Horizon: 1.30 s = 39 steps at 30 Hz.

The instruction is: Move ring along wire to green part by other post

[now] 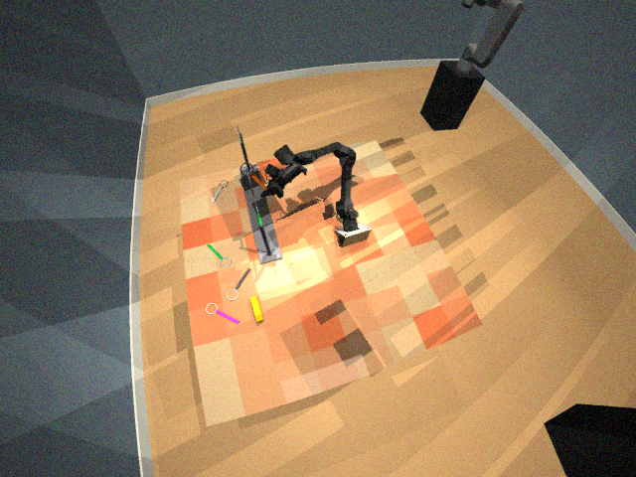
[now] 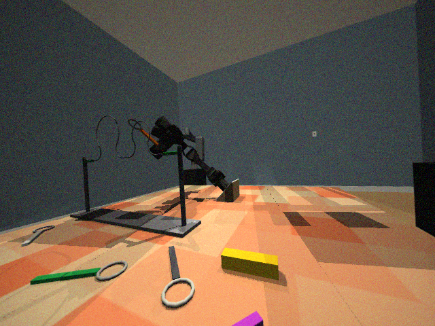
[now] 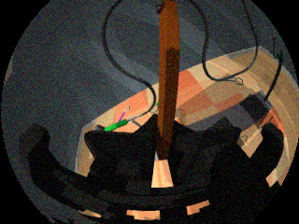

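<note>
My gripper [image 1: 267, 187] [image 2: 158, 144] [image 3: 159, 118] is shut on the orange handle [image 1: 258, 180] [image 2: 149, 136] [image 3: 169, 70]. The handle slopes up from the fingers to the ring [image 1: 248, 167] [image 2: 129, 120], which is tilted in the exterior view and overlaps the second hump of the grey wire [image 2: 118, 134] [image 3: 104, 35]. Whether ring and wire touch is not clear. The near green part [image 1: 259, 220] [image 2: 170, 152] [image 3: 116, 125] joins the near post [image 2: 181, 189]; the far green part [image 2: 90, 160] joins the far post [image 2: 86, 185]. The ring is between these posts, away from both green parts. Most of the ring is outside the wrist view.
The posts stand on a dark base [image 1: 276, 248] [image 2: 164, 226]. In front of it and to its left lie a grey ring tool [image 1: 218, 192] [image 2: 33, 238], a green one [image 1: 216, 252] [image 2: 66, 275], a dark one [image 1: 242, 279] [image 2: 173, 263], a magenta one [image 1: 227, 316] and a yellow block [image 1: 256, 309] [image 2: 249, 263].
</note>
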{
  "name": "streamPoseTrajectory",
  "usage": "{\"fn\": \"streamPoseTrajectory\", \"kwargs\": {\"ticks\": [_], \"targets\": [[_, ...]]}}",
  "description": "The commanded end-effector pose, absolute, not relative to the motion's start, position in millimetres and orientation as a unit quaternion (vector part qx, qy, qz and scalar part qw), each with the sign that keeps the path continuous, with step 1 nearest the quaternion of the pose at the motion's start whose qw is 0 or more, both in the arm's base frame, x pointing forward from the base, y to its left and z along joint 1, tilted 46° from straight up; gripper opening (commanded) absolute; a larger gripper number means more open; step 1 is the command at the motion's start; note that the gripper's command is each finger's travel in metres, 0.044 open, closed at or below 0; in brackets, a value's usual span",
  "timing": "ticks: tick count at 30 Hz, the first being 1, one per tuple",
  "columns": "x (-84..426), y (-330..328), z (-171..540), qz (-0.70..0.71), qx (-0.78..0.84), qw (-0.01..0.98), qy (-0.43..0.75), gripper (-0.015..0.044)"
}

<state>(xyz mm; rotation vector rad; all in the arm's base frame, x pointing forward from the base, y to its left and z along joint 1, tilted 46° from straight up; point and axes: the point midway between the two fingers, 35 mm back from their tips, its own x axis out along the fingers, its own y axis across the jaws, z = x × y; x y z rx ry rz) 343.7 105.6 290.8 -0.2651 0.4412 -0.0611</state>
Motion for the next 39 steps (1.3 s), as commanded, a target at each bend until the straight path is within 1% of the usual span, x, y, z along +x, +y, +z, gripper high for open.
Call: {"fn": "streamPoseTrajectory", "kwargs": {"ticks": [1, 20, 39], "targets": [[344.0, 100.7, 291.3, -0.041, -0.168, 0.962, 0.213, -0.0150], [346.3, 79.0, 302.6, -0.092, -0.348, 0.916, 0.179, -0.0150], [347.5, 63.2, 321.4, -0.139, -0.516, 0.834, 0.138, -0.0150]]}}
